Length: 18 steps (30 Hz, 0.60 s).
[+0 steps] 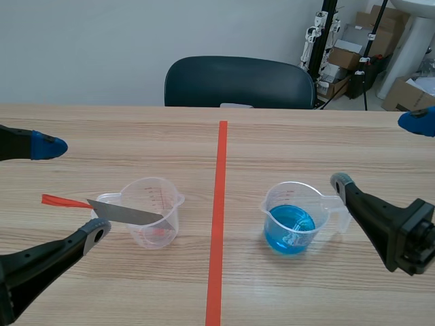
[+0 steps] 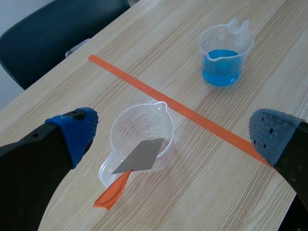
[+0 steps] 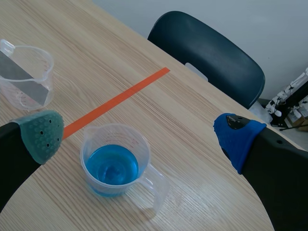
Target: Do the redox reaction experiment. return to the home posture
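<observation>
A clear measuring cup (image 1: 155, 212) stands left of the tape line. A grey metal strip (image 1: 126, 213) with an orange-red end rests tilted on its rim, its grey end inside. My left gripper (image 1: 73, 189) hovers open just left of this cup, holding nothing. In the left wrist view the cup (image 2: 126, 126) and strip (image 2: 142, 155) lie under the open left gripper (image 2: 175, 126). A second clear cup (image 1: 293, 219) with blue liquid stands right of the line. My right gripper (image 1: 377, 152) hangs open beside its handle. The right wrist view shows this blue cup (image 3: 114, 161) below the open right gripper (image 3: 138, 134).
An orange-red tape line (image 1: 218, 217) runs down the middle of the wooden table. A dark chair (image 1: 238, 83) stands at the far edge. Boxes and stands (image 1: 353, 54) sit beyond the table at the back right.
</observation>
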Tool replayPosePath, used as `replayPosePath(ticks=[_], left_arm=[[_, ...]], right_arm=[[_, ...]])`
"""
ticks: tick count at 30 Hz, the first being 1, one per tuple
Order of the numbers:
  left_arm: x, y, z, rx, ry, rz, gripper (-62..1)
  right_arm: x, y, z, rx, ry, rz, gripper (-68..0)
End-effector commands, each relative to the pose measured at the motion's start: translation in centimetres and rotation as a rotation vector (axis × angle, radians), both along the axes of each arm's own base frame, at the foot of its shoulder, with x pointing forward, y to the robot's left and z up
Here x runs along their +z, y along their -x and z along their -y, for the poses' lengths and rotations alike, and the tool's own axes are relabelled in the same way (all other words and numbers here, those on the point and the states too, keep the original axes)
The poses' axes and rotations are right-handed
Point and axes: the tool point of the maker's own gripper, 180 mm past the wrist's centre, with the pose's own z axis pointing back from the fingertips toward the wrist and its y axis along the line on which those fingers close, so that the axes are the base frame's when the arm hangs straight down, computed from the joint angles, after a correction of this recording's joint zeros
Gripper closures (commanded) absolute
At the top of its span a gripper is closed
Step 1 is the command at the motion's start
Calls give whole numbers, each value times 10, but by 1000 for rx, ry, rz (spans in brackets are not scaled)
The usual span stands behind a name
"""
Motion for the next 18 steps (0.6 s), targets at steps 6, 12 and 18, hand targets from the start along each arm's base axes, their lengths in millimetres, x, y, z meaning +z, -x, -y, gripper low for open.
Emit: replayPosePath(ticks=[6, 12, 18], left_arm=[[6, 0, 3, -3, 24, 12, -623], [6, 0, 3, -3, 26, 14, -623], [7, 0, 4, -4, 29, 16, -623]], right_arm=[[12, -2, -2, 12, -8, 41, -679], [12, -2, -2, 12, -8, 42, -679], [13, -3, -2, 12, -8, 42, -679]])
